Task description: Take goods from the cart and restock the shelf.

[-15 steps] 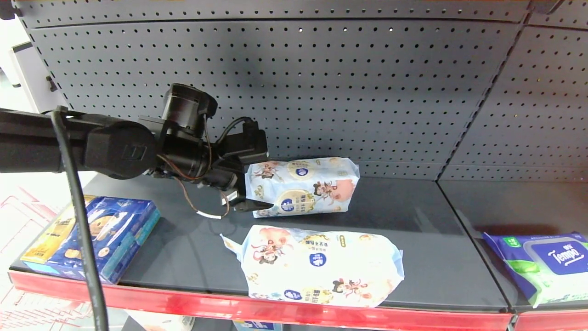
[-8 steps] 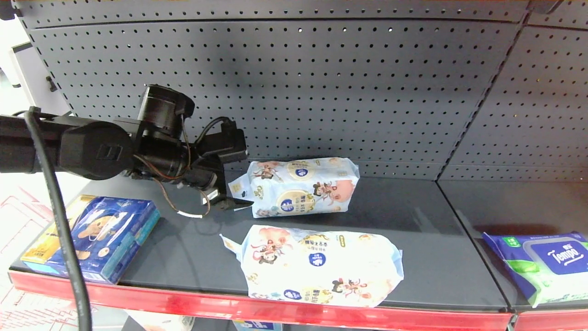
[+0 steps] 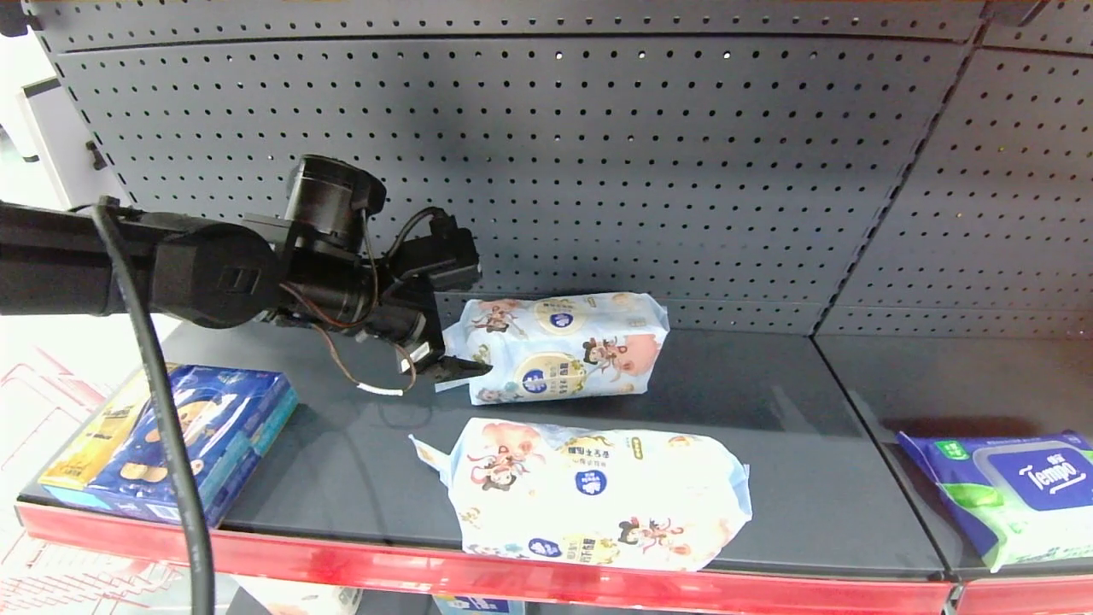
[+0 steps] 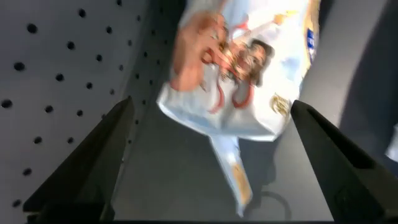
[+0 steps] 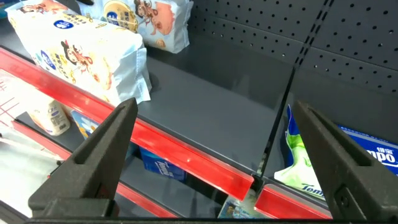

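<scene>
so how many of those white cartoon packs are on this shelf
2. The back pack sits by the pegboard, right at the left gripper; the front pack lies at the shelf's red edge. More may be hidden on the level below.

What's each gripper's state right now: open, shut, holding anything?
Left gripper: open, fingers on either side of the end of the rear printed pack, not clamped.
Right gripper: open, holding nothing.
</scene>
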### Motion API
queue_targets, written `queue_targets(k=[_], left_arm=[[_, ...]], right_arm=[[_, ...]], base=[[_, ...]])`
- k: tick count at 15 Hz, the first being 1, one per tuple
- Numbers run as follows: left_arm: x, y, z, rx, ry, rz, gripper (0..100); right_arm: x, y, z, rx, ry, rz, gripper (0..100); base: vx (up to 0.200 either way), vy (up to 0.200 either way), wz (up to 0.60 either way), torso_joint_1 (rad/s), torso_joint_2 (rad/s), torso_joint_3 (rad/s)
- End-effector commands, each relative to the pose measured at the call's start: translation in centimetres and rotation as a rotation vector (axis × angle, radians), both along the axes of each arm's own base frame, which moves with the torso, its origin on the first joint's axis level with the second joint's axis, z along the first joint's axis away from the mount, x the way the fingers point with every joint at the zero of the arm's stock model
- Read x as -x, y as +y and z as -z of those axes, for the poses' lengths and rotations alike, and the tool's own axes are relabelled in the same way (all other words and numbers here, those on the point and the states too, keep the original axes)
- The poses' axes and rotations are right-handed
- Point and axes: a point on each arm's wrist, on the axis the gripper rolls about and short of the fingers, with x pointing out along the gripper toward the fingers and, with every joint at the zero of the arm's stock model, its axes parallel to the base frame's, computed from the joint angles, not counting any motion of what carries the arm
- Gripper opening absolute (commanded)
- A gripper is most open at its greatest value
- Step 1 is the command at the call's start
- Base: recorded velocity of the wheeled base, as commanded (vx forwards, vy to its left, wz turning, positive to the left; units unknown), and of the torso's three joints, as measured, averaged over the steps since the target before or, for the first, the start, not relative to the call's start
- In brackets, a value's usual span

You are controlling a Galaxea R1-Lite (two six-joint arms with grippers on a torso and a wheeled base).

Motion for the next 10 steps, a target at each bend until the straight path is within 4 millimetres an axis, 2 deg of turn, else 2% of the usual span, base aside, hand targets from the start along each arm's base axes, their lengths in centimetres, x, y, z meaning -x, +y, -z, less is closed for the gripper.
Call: queue_targets(k=[1, 7, 10], left_arm=[[-0.7, -0.1, 0.5, -0.002, 0.006, -0.004, 100], [-2.1, -0.1, 0.5, -0.001, -0.011, -0.018, 100], [-1.9, -0.1, 0.5, 0.0, -0.005, -0.015, 100]], right_arm=[[-0.2, 0.0, -0.1, -0.002, 0.015, 0.0, 100], [-0.4, -0.1, -0.1, -0.002, 0.025, 0.002, 100], [-0.4, -0.1, -0.1, -0.003, 0.027, 0.002, 100]], base=[[0.0, 0.0, 0.0, 0.0, 0.0, 0.0], [0.0, 0.0, 0.0, 0.0, 0.0, 0.0], [0.0, 0.0, 0.0, 0.0, 0.0, 0.0]])
